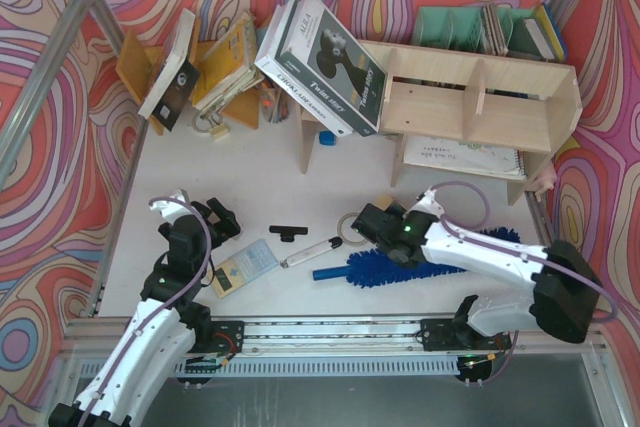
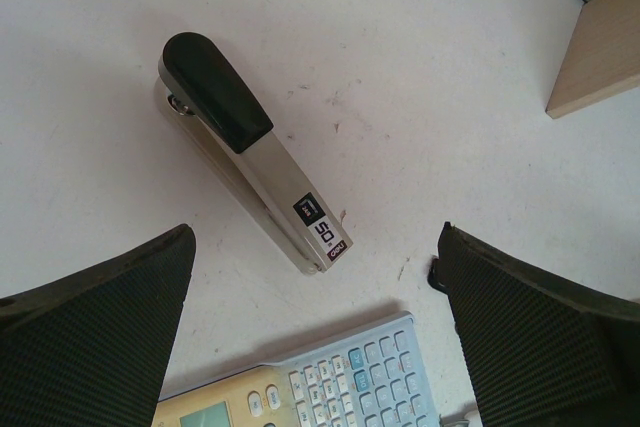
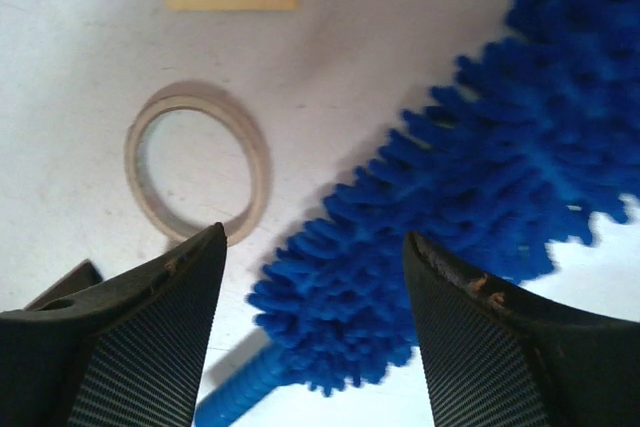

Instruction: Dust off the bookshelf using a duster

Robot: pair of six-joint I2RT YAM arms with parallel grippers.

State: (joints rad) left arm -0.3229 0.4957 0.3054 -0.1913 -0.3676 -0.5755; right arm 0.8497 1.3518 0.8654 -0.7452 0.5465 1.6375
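Item one, far left: my left gripper (image 2: 316, 235), jaws spread wide and holding nothing, hangs over a pale yellow-and-blue pocket calculator (image 2: 330, 387) and a silver desk stapler with a black top lever (image 2: 250, 162). Both lie flat on the white table top (image 2: 420, 67). Item two, centre: a thin beige ring of tape (image 3: 258, 167), flat on the table just beside the duster's head. Item three, the task piece: a long bright-blue fluffy microfibre duster with a short blue plastic handle (image 1: 372, 269). It lies flat on the table in front of the shelf unit and apart from it, handle pointing left, shaggy head running right beneath my right arm. I judge it light. The head is soft and would squash and slip under pressure, while the handle looks stiff and smooth, so the handle close to the head is where I would take hold. Item four: my right gripper (image 3: 312, 237), fingers parted and straddling the narrow end of the head from above, clamping nothing. Item five, far right and to the rear: the wide, low bookshelf of pale unpainted plywood with upright dividers (image 1: 470, 97), not yet dusted by my reading.
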